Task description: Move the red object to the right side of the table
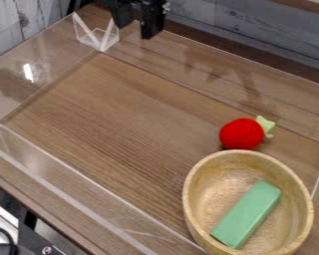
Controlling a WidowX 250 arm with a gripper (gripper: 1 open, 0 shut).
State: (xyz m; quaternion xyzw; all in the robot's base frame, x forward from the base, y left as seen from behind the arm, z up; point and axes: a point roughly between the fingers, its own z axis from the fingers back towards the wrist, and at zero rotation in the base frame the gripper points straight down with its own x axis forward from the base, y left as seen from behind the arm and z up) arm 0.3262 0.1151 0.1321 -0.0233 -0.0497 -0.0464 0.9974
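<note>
The table (136,117) has a brown wood surface with visible grain, and low clear walls (29,75) go along its edges. The gripper (141,18) is dark and blurred at the top of the view, over the far part of the table; its fingers are spread apart and it grasps nothing. The red fruit (239,133), with a green leafy tip, lies on the wood just beside the bowl (199,194). In this bowl is a green block (247,214). Outside the table, at the lower left, black cables (8,235) are seen

No readable text, label, brand, number or sign anywhere in view.
</note>
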